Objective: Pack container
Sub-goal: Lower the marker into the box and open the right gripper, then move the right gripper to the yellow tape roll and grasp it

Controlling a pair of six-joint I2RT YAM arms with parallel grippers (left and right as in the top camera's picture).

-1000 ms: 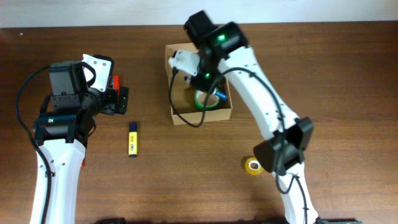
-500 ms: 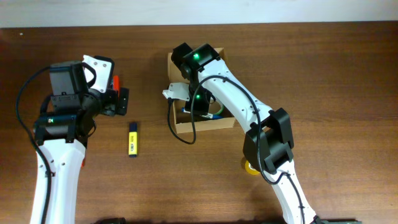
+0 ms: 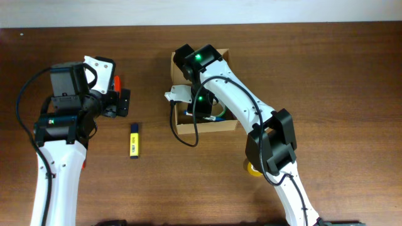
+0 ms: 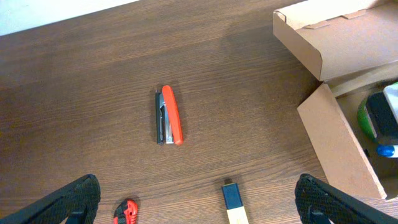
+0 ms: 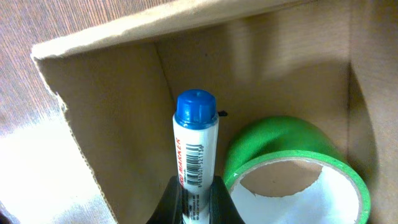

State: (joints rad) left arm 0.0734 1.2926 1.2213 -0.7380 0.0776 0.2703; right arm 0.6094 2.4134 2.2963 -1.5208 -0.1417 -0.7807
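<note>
From overhead, the small rectangular tan-brown cardboard box (image 3: 217, 127) is sitting near the middle of the brown wooden table (image 3: 326, 75), its flap lid lying open on the far side. The right gripper (image 3: 200, 107) is reaching down inside the box, and the arm is covering most of the interior. The left gripper (image 3: 125, 102) is hovering over bare wood well to the left of the box. A yellow highlighter with a dark cap (image 3: 134, 139) is lying just below it, and a yellow tape roll (image 3: 251, 167) is peeking out from under the right arm near the front edge.

In the left wrist view, the left gripper (image 4: 196, 200) is hanging with its two dark fingers (image 4: 73, 200) spread wide apart, gripping nothing. A red stapler (image 4: 170, 116) is lying on the wood beyond them, a small red object (image 4: 127, 212) is showing at the bottom edge, and the highlighter (image 4: 234, 204) is lying between the fingers. The box (image 4: 339, 146) is standing at the right.

In the right wrist view, the right gripper (image 5: 195, 202) is pinching a white marker with a blue cap (image 5: 196, 149), its fingers closed on the barrel. The marker is hanging inside the box (image 5: 112, 118), close to one wall and just beside a green tape roll (image 5: 283, 140) lying on the bottom.
</note>
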